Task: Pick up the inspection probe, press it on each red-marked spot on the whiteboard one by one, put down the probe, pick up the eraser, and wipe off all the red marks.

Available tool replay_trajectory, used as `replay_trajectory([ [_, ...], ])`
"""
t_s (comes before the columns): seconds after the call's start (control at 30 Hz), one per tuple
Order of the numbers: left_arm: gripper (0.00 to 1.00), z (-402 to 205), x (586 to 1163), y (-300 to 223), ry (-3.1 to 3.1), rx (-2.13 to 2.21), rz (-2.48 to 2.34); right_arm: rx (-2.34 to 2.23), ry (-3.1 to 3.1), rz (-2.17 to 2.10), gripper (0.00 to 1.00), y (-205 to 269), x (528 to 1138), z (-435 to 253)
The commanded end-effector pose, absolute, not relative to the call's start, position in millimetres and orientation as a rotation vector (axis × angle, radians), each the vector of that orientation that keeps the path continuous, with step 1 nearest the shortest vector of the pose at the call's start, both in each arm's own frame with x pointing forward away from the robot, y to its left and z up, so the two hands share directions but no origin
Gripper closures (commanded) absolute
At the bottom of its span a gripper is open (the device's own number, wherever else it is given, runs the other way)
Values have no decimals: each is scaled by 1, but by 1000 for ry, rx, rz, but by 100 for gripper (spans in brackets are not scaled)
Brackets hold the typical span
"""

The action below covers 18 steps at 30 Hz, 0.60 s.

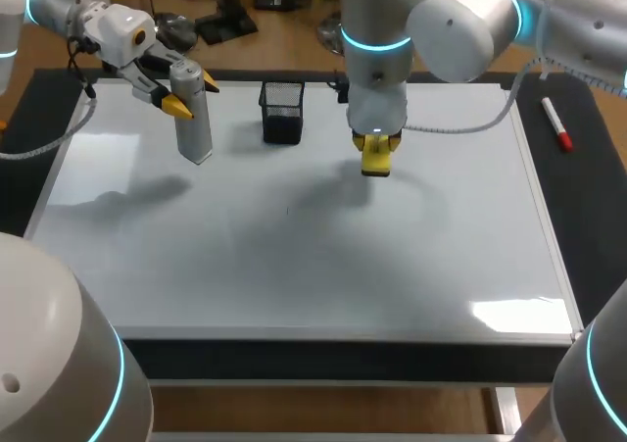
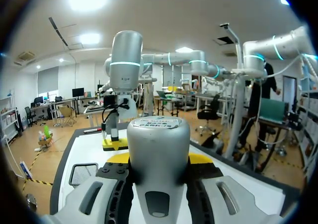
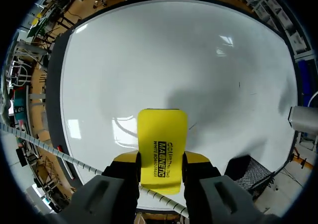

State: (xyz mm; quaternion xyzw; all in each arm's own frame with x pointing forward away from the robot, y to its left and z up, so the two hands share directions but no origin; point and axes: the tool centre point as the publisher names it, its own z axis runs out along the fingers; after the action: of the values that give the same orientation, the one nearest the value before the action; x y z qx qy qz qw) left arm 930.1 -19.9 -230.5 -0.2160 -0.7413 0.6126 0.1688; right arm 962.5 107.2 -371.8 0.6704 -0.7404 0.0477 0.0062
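Note:
My left gripper (image 1: 186,94) is shut on the grey cylindrical inspection probe (image 1: 193,114), held tilted above the whiteboard's (image 1: 294,266) far left part; in the left wrist view the probe (image 2: 158,157) fills the space between the fingers. Coming in from the right, my right arm holds the yellow eraser (image 1: 377,156) in its gripper (image 1: 377,148), near the board's far middle. The right wrist view has the eraser (image 3: 161,149) clamped between both fingers, over the white surface (image 3: 164,60). I see no red marks on the board.
A black mesh pen holder (image 1: 282,111) stands on the board's far side between the two grippers. A red marker (image 1: 556,124) lies on the dark table right of the board. The board's frame edge runs along the front.

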Motion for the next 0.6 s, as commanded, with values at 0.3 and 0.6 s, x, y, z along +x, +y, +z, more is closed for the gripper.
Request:
replay_trajectory([
  [0.3, 100, -229, 931, -20, -2107, -616, 1739, 2124, -2260, 91, 100, 116, 1018, -394],
  [0.6, 100, -229, 931, -20, -2107, -616, 1739, 2136, -2240, 74, 100, 122, 1044, -402],
])
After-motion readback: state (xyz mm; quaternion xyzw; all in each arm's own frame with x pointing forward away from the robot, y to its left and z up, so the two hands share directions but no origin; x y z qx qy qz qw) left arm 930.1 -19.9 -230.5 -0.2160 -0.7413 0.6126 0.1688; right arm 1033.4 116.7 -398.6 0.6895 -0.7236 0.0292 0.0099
